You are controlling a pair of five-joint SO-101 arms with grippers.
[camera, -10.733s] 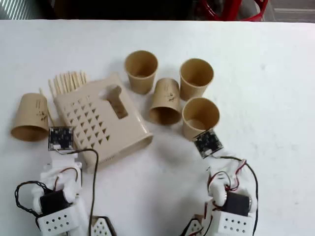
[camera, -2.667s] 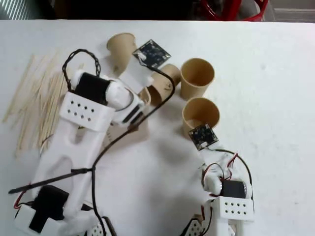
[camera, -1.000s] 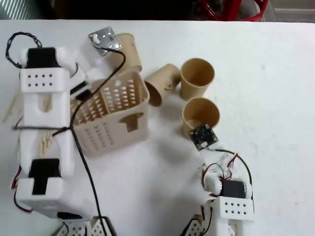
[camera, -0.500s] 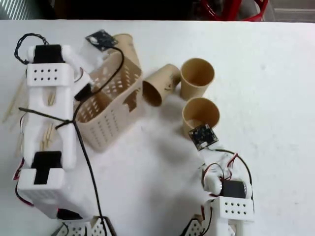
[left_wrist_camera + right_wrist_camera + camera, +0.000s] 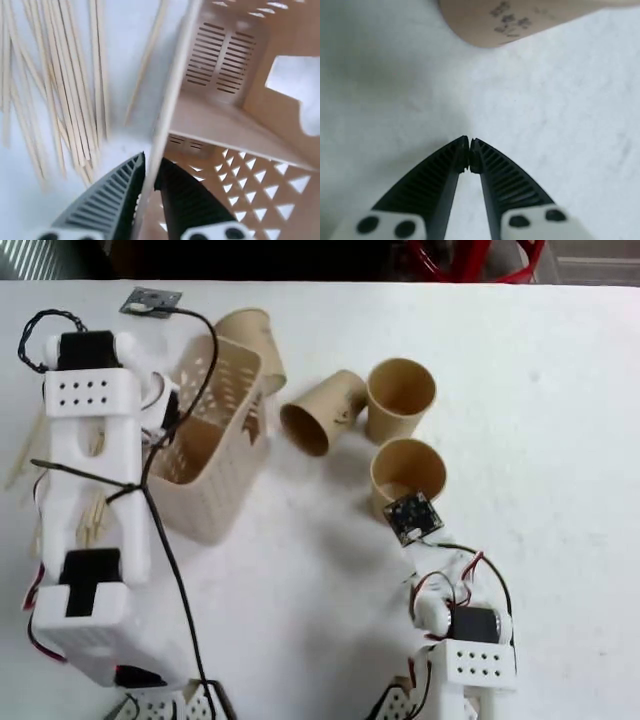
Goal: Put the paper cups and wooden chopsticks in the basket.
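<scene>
Your left hand point(image 5: 150, 165) is pinched on the rim of the basket point(image 5: 235, 125), one finger inside the wall and one outside. Over the last second it has swung the basket point(image 5: 215, 495) up from a strong tilt, and the mouth now faces nearly straight up at the far left of the desk point(image 5: 560, 440). Ten seconds back the basket lay on its side over the wooden chopsticks point(image 5: 65, 90); they now lie bare and scattered on the desk just beside its wall. That should mean the container is almost ready to be loaded, though nothing is in it yet. One paper cup point(image 5: 255, 340) lies on its side touching the basket's far side, another point(image 5: 320, 415) lies on its side near it, and two point(image 5: 400, 398) point(image 5: 407, 475) stand upright further right. Your right hand point(image 5: 469, 150) has stayed put, tips closed on nothing, low over the desk just short of the nearest cup point(image 5: 520, 20).
</scene>
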